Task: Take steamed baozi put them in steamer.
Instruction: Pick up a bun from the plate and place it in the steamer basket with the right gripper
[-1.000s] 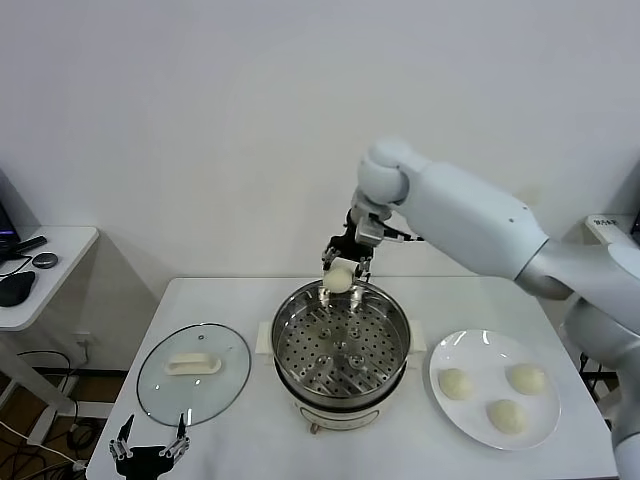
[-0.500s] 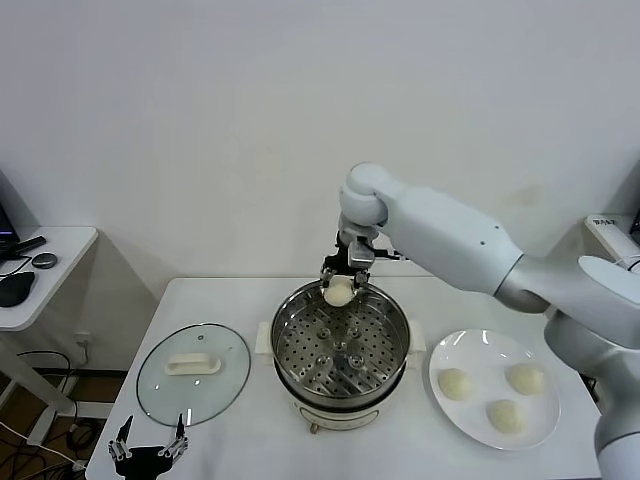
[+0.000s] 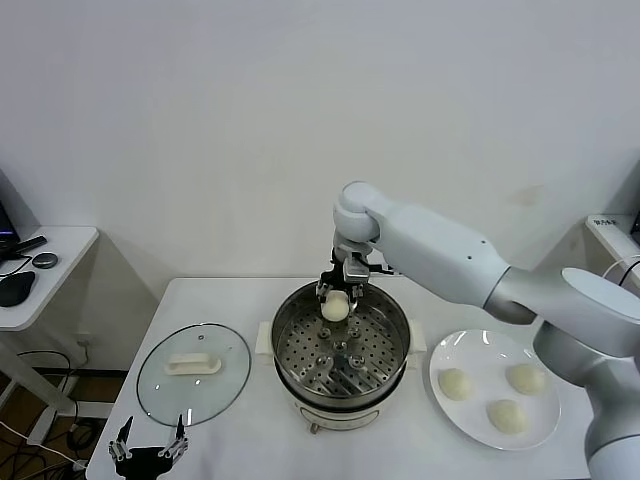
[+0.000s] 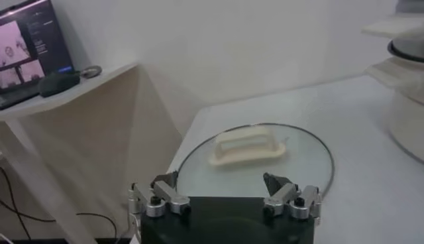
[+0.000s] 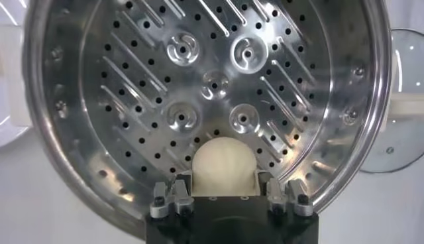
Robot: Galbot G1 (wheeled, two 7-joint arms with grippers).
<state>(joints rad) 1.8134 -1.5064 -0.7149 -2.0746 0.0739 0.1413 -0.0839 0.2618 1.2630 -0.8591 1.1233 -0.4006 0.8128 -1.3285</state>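
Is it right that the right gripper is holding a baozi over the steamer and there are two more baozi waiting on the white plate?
Not quite: the plate holds three baozi, not two, as the head view shows. The rest stands: the right gripper holds a baozi over the steamer. The left gripper waits near the glass lid.
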